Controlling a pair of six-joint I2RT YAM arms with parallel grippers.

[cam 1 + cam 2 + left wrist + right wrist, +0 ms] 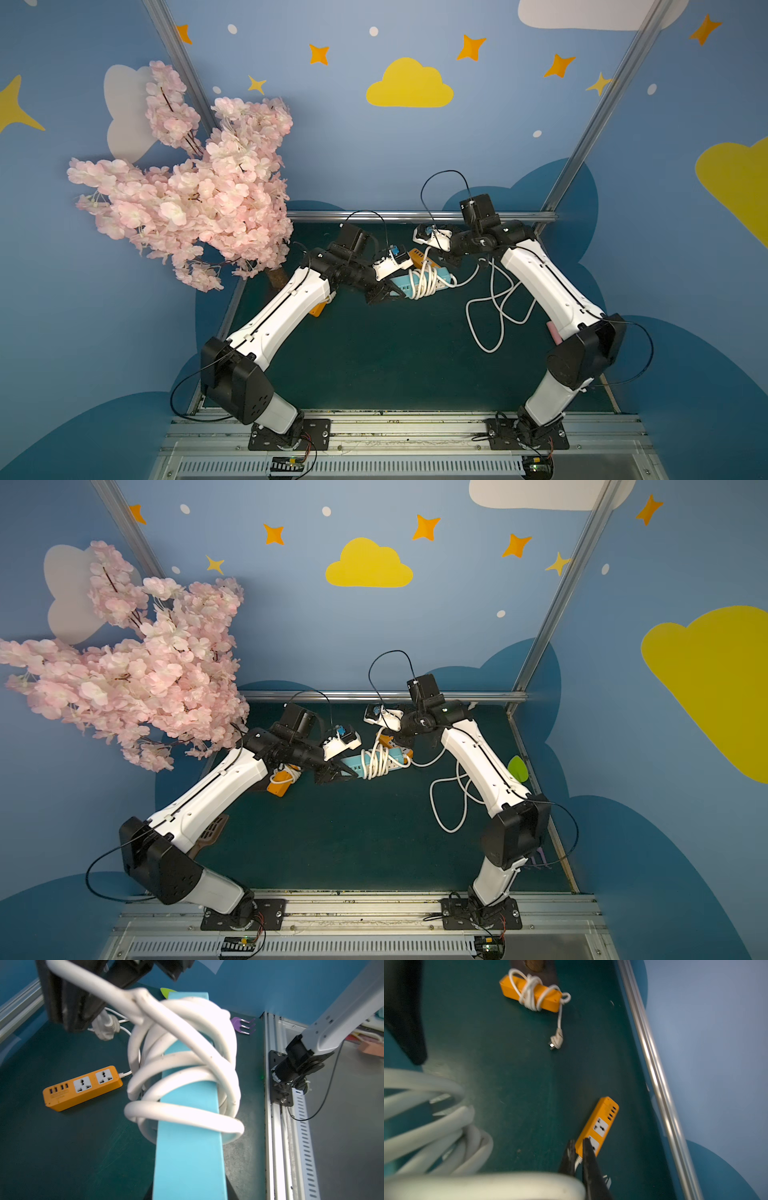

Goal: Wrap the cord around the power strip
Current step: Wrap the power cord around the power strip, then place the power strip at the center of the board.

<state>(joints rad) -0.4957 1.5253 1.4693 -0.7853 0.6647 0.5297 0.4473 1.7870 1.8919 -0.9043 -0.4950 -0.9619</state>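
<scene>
My left gripper is clenched on one end of the blue strip. The strip juts out from it, lifted over the mat, with its free end pointing toward my right arm. The cord goes around the strip's middle in several loose turns (they cross one another and sag off the strip's edges rather than lying snug).

From those turns a straight run of cord leaves the strip and reaches my right gripper, which is pinched shut on it. In the right wrist view the white cord shows between the two black fingers. In both top views that gripper sits just behind the strip's free end, on the back-rail side.

An orange strip lies flat on the mat just behind the strip, sockets up, with its thin cord unwound. A second orange strip, with its own cord wound round it, lies well past the strip's gripped end and partly under my left arm. Its plug is loose on the mat beside it.

Beyond the strip's free end, loops of white cord sprawl on the mat near my right arm (I cannot tell which strip they belong to). A purple fork lies on the mat off to one side of the strip's free end.
</scene>
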